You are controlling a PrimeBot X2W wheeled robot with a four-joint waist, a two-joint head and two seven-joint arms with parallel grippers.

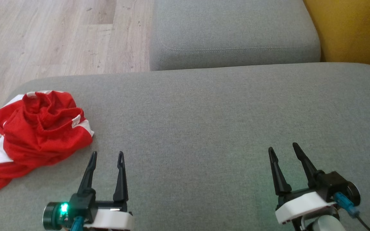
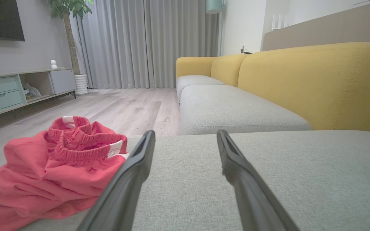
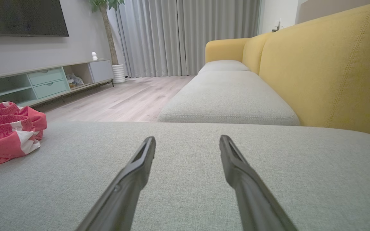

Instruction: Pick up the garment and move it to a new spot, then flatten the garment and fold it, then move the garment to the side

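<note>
- Garment [image 1: 40,134], red mesh with white panels, lies crumpled in a heap at the left end of the grey seat cushion [image 1: 204,128]. Part of it spills over that cushion's left edge. In the left wrist view a gathered elastic waistband sits on top of the heap.
- Wooden floor [image 1: 59,35], pale planks, lies beyond the cushion's far-left edge.
- Left gripper [image 1: 107,154] is at the cushion's near edge, left of its middle and just beside the garment. A strip of bare grey fabric separates them, so they are not touching. Its two dark fingers stand spread apart with nothing between them and point toward the cushion's far edge. A green light glows on its body.
- Right gripper [image 1: 282,147] is at the cushion's near edge toward the right end, well apart from the garment. Its jaws are likewise spread wide and empty, and its fingers lean slightly leftward.
- Second grey cushion [image 1: 233,32] butts against the seat cushion's far edge, to the right of the floor.
- Yellow backrest [image 1: 355,29] rises along the seat cushion's right side, past its far-right corner.
</note>
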